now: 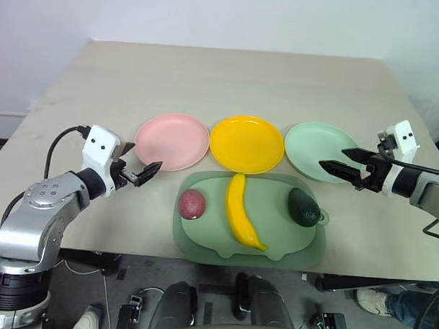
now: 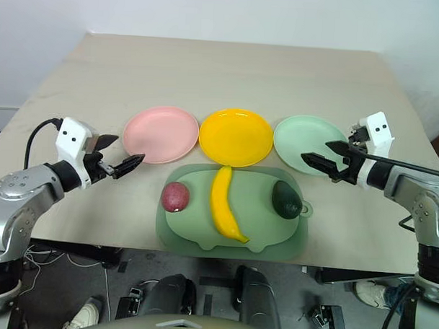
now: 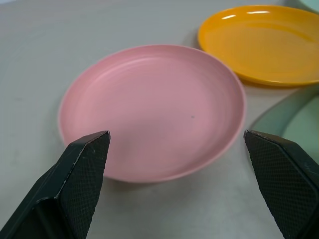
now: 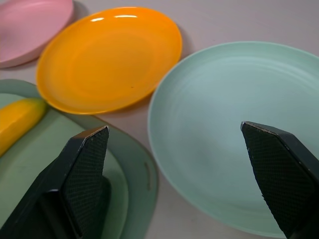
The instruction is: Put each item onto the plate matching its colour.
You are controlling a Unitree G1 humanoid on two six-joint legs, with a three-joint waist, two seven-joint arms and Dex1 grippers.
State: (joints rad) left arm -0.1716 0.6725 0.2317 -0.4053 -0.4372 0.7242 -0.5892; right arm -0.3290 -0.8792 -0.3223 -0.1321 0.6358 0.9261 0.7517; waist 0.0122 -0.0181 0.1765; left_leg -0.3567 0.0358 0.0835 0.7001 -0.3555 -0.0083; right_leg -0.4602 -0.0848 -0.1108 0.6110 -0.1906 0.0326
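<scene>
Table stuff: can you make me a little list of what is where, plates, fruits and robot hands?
table: tan, holds everything
pink plate: robot's left, empty
yellow plate: middle, empty
mint plate: robot's right, empty
pig-shaped tray: in front of the plates
red fruit: on tray
banana: on tray
avocado: on tray
left gripper: open, near pink plate
right gripper: open, over mint plate

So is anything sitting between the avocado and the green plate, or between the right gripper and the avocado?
Nothing visible. The avocado lies on the pig-shaped tray, with the empty mint green plate just beyond it. The right gripper hovers open over that plate's near edge, with open space down to the avocado.
</scene>
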